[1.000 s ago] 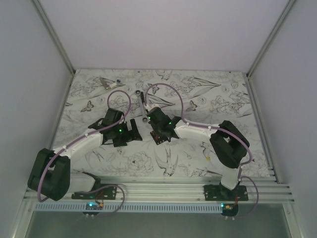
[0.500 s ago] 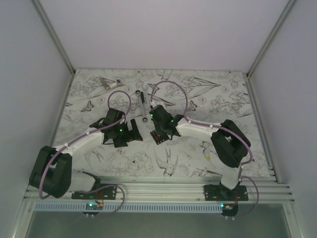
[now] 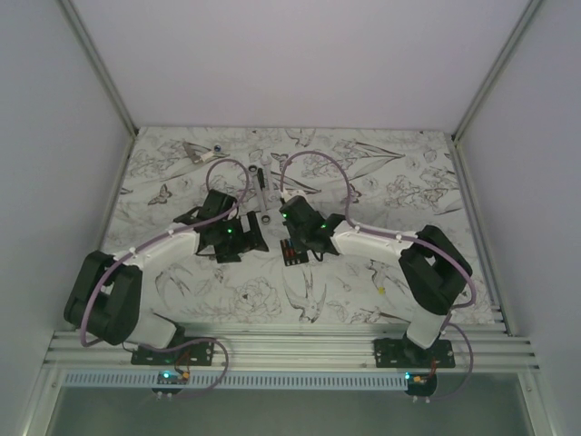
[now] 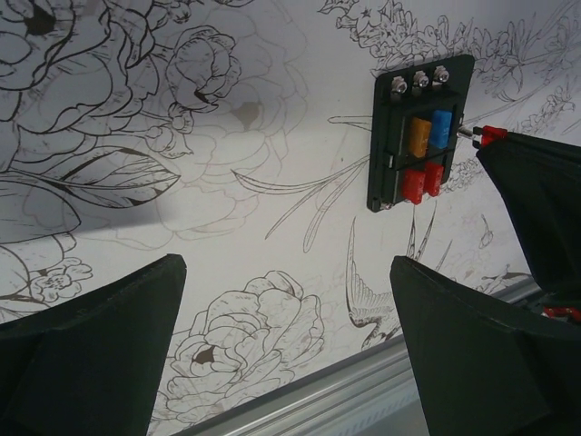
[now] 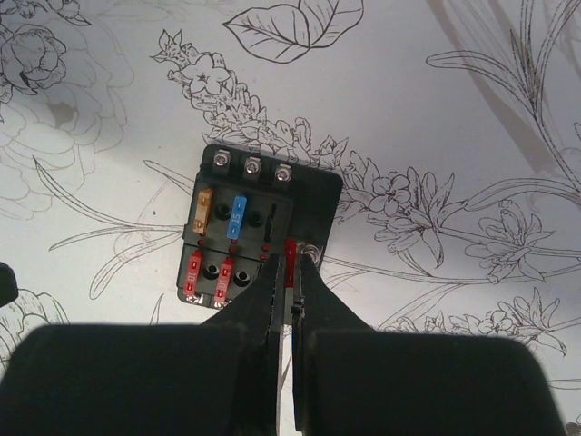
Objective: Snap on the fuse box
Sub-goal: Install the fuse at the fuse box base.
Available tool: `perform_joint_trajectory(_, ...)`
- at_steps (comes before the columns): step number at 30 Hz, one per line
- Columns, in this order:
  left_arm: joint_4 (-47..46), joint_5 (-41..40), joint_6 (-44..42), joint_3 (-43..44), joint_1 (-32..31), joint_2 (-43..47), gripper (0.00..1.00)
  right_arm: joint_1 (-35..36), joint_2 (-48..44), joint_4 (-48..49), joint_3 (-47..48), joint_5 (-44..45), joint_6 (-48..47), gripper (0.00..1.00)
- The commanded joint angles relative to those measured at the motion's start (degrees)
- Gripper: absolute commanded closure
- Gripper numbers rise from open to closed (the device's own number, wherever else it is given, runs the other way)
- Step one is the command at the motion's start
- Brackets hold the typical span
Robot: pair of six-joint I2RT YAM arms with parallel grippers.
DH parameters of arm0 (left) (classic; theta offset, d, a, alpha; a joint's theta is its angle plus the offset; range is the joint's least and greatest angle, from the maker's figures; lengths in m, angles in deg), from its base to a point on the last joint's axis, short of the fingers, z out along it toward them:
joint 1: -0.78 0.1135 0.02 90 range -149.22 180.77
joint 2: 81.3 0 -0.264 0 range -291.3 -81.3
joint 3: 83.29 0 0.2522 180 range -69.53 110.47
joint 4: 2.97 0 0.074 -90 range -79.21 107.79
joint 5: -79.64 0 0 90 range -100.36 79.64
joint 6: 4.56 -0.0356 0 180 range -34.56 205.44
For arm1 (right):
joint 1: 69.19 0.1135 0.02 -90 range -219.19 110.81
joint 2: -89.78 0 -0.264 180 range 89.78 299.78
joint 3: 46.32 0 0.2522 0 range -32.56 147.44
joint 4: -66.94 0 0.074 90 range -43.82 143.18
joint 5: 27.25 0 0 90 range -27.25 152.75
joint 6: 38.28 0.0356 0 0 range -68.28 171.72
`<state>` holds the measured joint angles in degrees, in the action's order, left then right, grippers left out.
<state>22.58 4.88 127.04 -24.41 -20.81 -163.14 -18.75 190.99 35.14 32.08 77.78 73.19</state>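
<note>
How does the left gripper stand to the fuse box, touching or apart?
Apart. Left wrist view shows bare table between the open left gripper and the fuse box.

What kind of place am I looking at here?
Probably a robot test booth: plain white walls enclose a flower-printed table with a fuse box on it, and two arms are bolted to a metal rail.

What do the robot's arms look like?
The left arm and right arm are white tubes with chunky black joints. A purple cable loops along each, and small green lights glow near the wrists. The left pincer and right pincer each have two black fingers.
</note>
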Motion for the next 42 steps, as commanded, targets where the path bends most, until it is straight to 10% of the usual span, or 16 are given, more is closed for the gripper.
perform_joint_trajectory(1, 0.58, 0.63, 1.08, 1.76, -0.77, -1.45, 0.00, 0.38, -1.84, 2.22, -0.40, 3.07, 0.04, 1.00)
perform_joint_trajectory(42, 0.10, -0.02, 1.81, 1.99, -1.71, -2.71, 0.00, 2.21, 0.58, 5.12, 0.88, 6.88, 7.71, 1.00)
